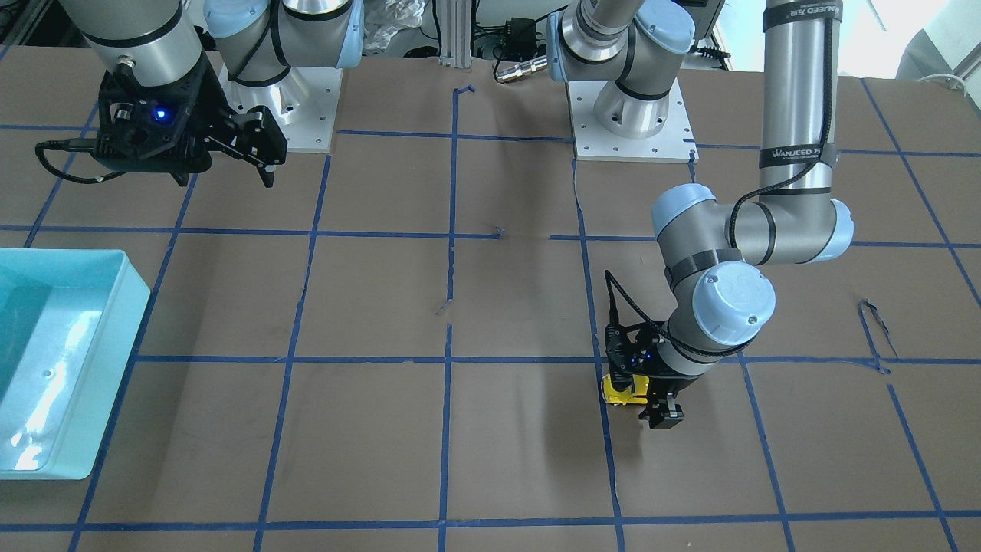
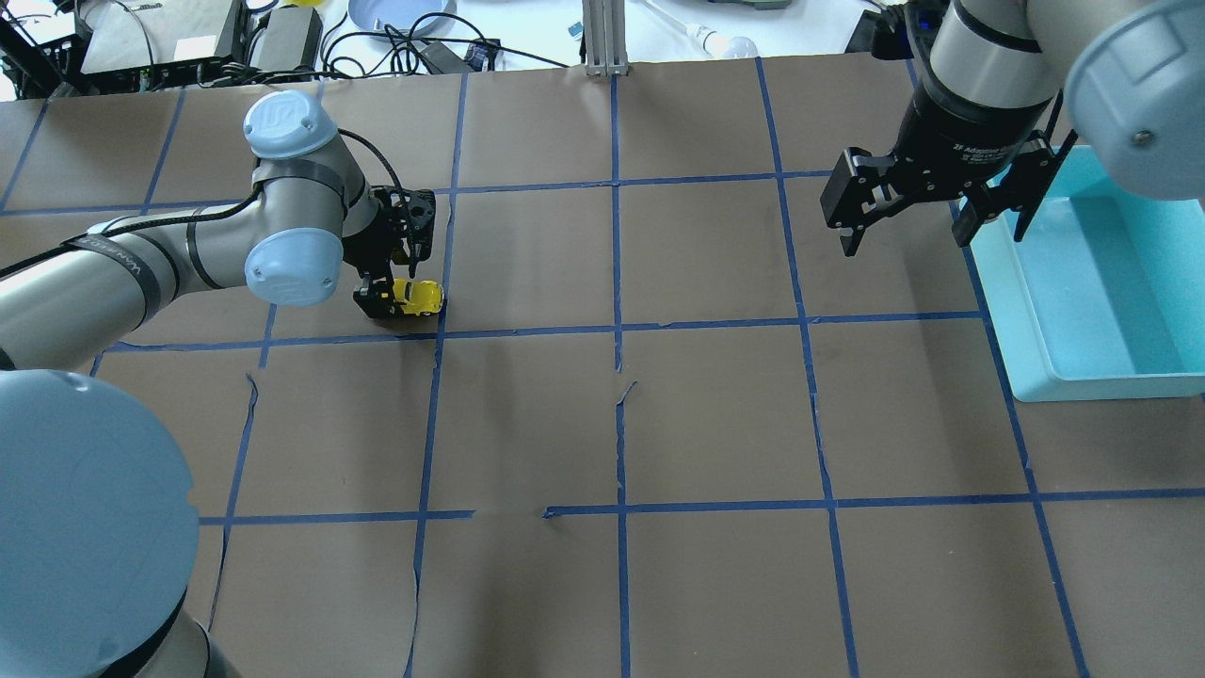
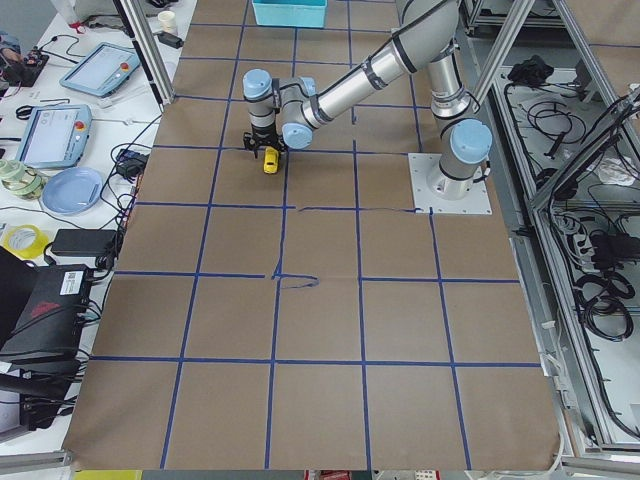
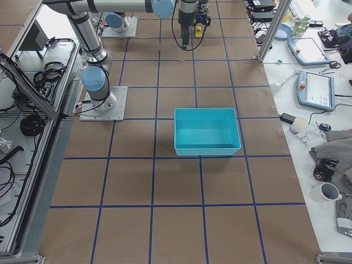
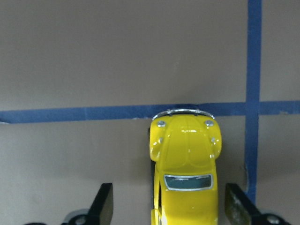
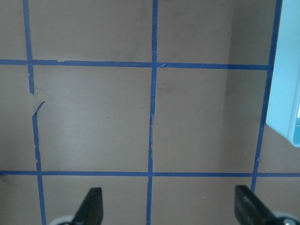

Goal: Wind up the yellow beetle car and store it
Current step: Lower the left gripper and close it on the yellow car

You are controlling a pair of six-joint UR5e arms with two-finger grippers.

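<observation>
The yellow beetle car [image 5: 185, 154] stands on the brown table, its nose at a blue tape line. It also shows in the overhead view [image 2: 417, 296] and the front view [image 1: 622, 389]. My left gripper [image 2: 395, 292] is low over it and open. Its fingers [image 5: 105, 201] stand on either side of the car's middle, with a gap on the left side and the right finger close to the body. My right gripper [image 2: 906, 235] is open and empty, held above the table next to the teal bin [image 2: 1026, 358].
The teal bin [image 1: 130, 284] is empty and lies at the table's right end; its corner shows in the right wrist view [image 6: 286, 93]. Blue tape lines grid the brown table. Cables and devices lie beyond the far edge.
</observation>
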